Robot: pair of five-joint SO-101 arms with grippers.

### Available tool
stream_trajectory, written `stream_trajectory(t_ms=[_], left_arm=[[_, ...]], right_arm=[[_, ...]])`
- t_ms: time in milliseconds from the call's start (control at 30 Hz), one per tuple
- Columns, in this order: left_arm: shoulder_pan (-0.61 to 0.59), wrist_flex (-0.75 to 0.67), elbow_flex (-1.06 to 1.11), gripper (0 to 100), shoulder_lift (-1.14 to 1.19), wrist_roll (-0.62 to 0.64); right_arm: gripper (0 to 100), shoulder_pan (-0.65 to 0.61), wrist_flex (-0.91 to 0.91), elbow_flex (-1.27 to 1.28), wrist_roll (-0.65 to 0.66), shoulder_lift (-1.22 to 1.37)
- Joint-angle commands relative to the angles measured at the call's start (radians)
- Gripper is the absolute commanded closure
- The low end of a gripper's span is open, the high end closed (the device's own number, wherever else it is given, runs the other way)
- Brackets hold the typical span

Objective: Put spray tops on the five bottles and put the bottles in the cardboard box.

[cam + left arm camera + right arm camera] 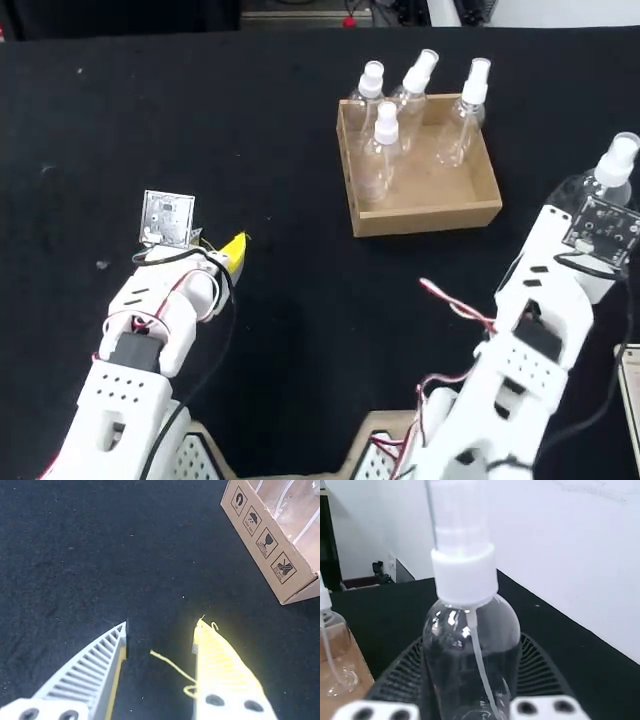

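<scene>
Last bottle — spray top on — is clamped in the right gripper; next, I reckon, it needs carrying to the cardboard box off its left. Left gripper stands open, empty.

Right gripper: black ribbed fingers pressed against both sides of clear bottle, which is upright. White spray top seated on neck; dip tube visible inside. Beyond, second bottle stands in cardboard box on black table.
</scene>
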Motion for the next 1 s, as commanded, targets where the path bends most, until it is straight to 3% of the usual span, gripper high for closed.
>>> stream_trajectory(t_ms=[0,433,600,967], left_arm=[[-0.002,-0.021,-0.005,79,-0.017,0.011],[-0.002,-0.021,-0.005,79,-0.017,0.009],[-0.001,-0.021,-0.005,79,-0.017,0.008],[-0.002,-0.021,-0.005,79,-0.017,0.008]], right_arm=[[93.1,0.023,-0.153,-0.010,0.002,0.108],[93.1,0.061,-0.594,-0.018,-0.002,0.572],[93.1,0.095,-0.769,-0.018,-0.089,0.725],[93.1,0.100,-0.984,-0.016,-0.087,0.918]])
